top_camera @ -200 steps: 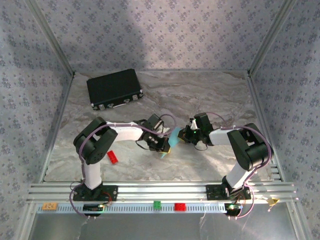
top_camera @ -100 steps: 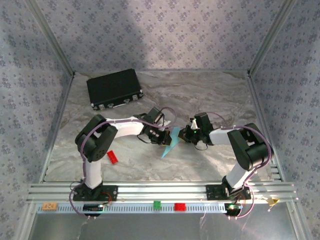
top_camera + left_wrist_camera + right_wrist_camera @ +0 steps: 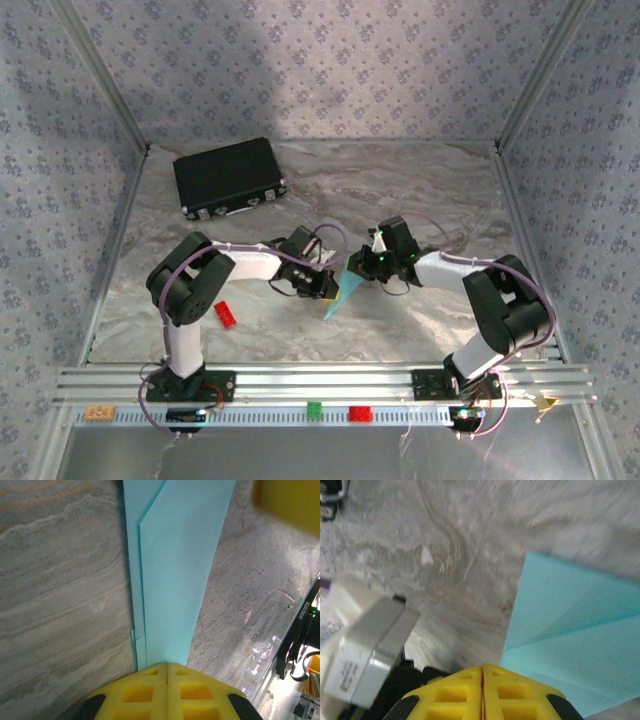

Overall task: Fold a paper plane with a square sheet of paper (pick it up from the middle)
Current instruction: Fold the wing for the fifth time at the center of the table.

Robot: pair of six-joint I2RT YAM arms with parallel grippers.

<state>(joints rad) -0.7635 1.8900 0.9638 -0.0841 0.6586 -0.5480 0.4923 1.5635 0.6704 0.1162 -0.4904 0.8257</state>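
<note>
Left gripper (image 3: 166, 666) of ours clamps tight on the paper plane (image 3: 175, 570), which sits well apart from the black case (image 3: 229, 177), to its right and nearer front. Our right gripper (image 3: 482, 669) has its pads together at the plane's edge; we cannot tell whether they pinch it.

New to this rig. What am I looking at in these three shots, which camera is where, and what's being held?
Two small robot arms are bolted at the near edge of a marbled table. The overhead picture looks down from behind them. The other two come from a camera on each wrist, so the yellow fingers there are that arm's own. On the table lie a black case, a red brick and folded light-blue paper. The left gripper is shut on the paper. The right gripper is shut at the paper's edge; whether it pinches it, I cannot tell.
</note>
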